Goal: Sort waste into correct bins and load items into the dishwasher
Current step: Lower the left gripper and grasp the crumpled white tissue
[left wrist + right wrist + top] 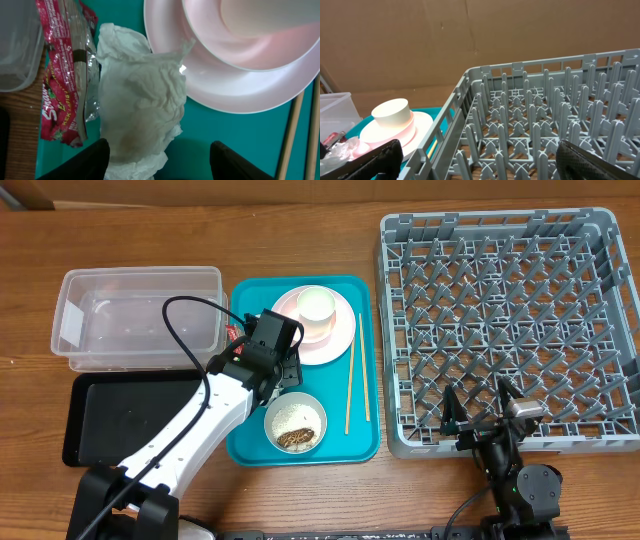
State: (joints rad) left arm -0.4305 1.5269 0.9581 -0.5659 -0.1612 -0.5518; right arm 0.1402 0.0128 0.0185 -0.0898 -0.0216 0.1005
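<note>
A crumpled white napkin (140, 100) lay against the pink plate (235, 92), with the red wrapper (55, 100) just beside it. Rice scraps (293, 425) sat in the grey-white bowl (267, 423), and two chopsticks (351, 385) lay parallel nearby.

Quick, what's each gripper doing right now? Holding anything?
Left gripper: open, poised over the crumpled napkin, nothing held.
Right gripper: open, holding nothing.

Under me lies a rectangular teal plastic serving tray (340, 446), flat on the brown wood-grain tabletop (300, 230). Past the table's far edge I see a backdrop of plain brown cardboard sheets (420, 40).
</note>
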